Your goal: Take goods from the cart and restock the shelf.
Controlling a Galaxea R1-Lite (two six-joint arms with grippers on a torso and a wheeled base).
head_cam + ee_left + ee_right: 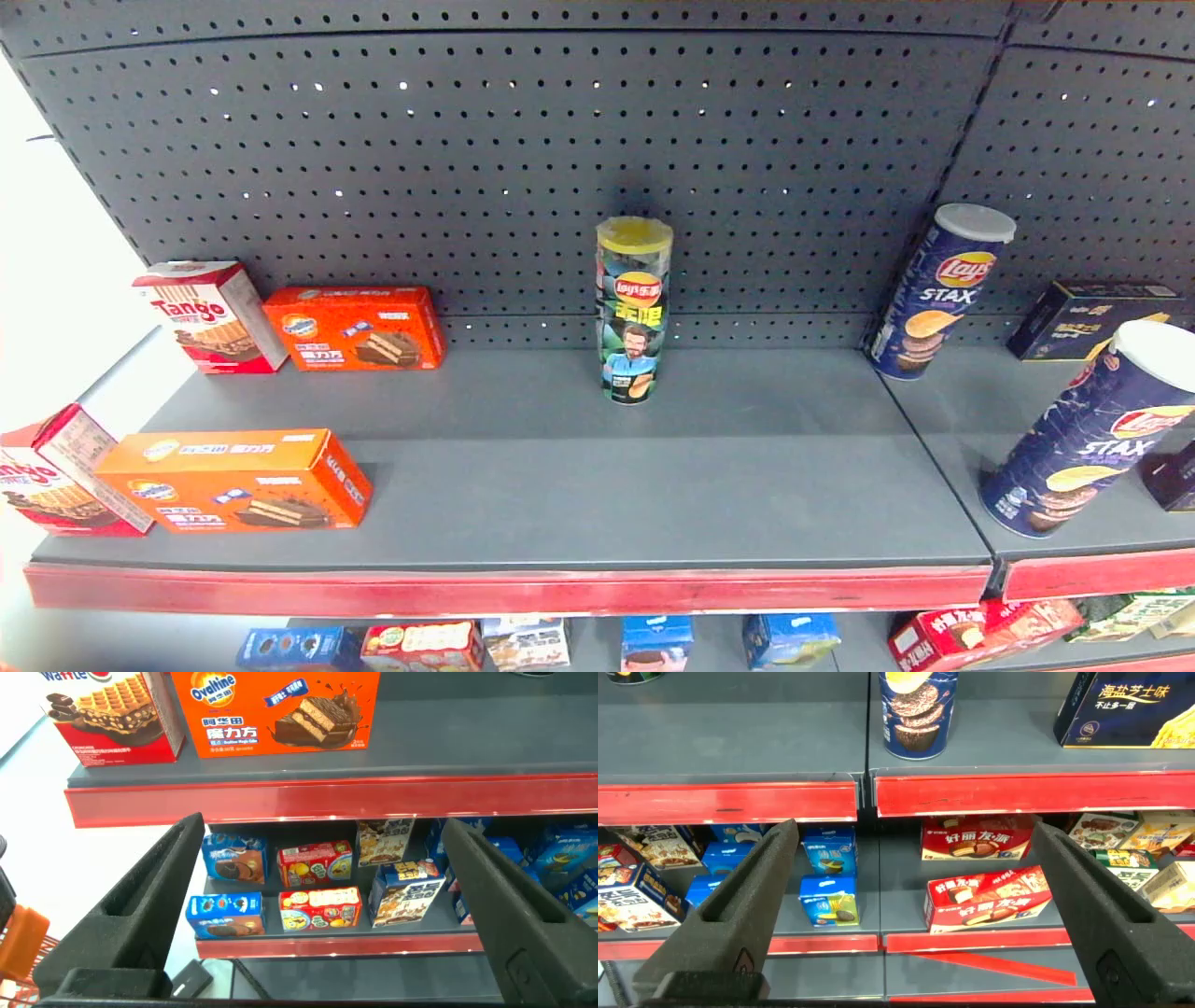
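Note:
A dark grey shelf (560,485) with a red front strip holds the goods. A tall chip can (634,311) with a yellow lid stands upright at its middle back. My left gripper (322,910) is open and holds nothing; it hangs in front of the shelf's red strip (327,798), below an orange wafer box (280,714). Also open and holding nothing, my right gripper (915,910) faces the red strip (1027,793) under a blue chip can (918,714).
Two orange boxes (238,481) (355,327) and two red-and-white wafer boxes (210,317) (51,476) fill the shelf's left side. Blue cans (934,289) (1088,434) and a dark box (1083,319) stand on the right. The lower shelf (327,945) holds several small boxes.

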